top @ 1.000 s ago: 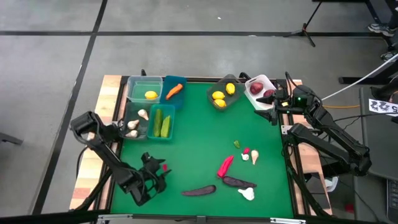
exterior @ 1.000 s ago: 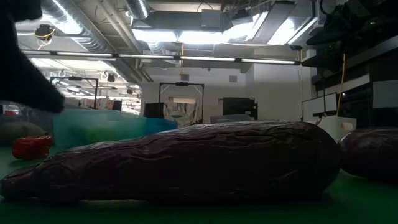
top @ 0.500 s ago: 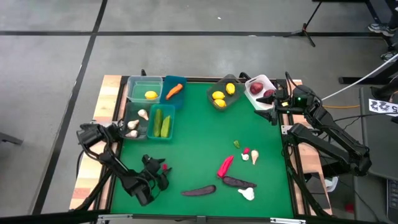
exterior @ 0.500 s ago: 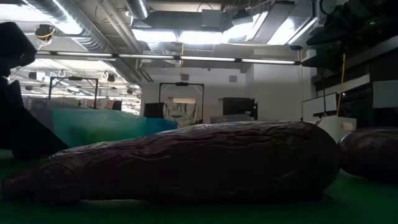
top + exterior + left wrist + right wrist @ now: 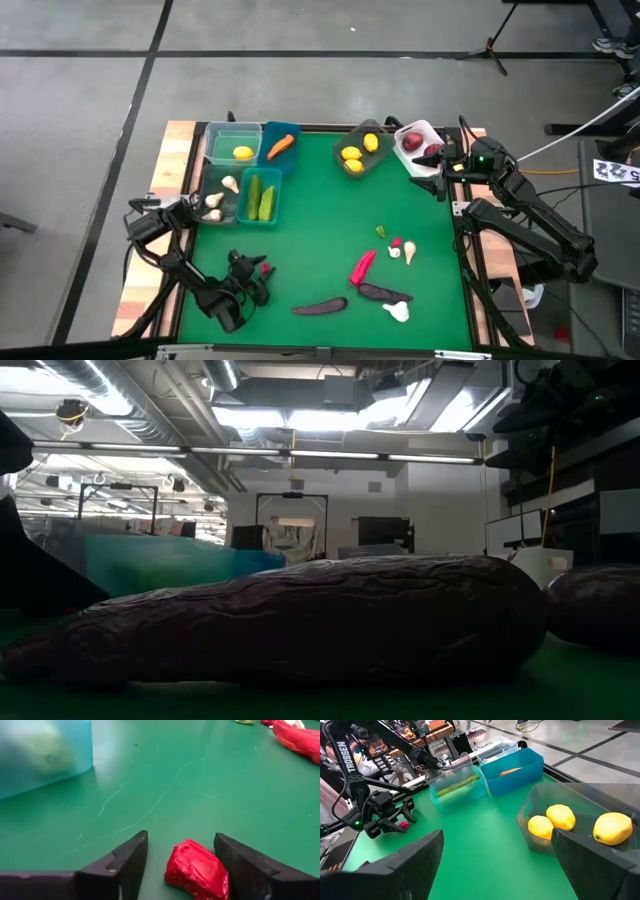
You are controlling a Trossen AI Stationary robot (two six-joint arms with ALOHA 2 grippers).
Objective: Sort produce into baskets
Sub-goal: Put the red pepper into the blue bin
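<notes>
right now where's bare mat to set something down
The mat's middle is free, between the teal cucumber basket, the grey lemon basket and the pink pepper. It is crowded around that pepper, and near the left gripper.

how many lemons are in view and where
4: one lemon in the clear green tub at the table's far left, three lemons in the grey tub near the far middle. Others may be hidden.

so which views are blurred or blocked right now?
Low view: an eggplant against the lens blocks much of the lower part of the picture, dark and backlit. Left wrist view: the teal tub is blurred; the red piece is sharp. High and right wrist views: clear.
</notes>
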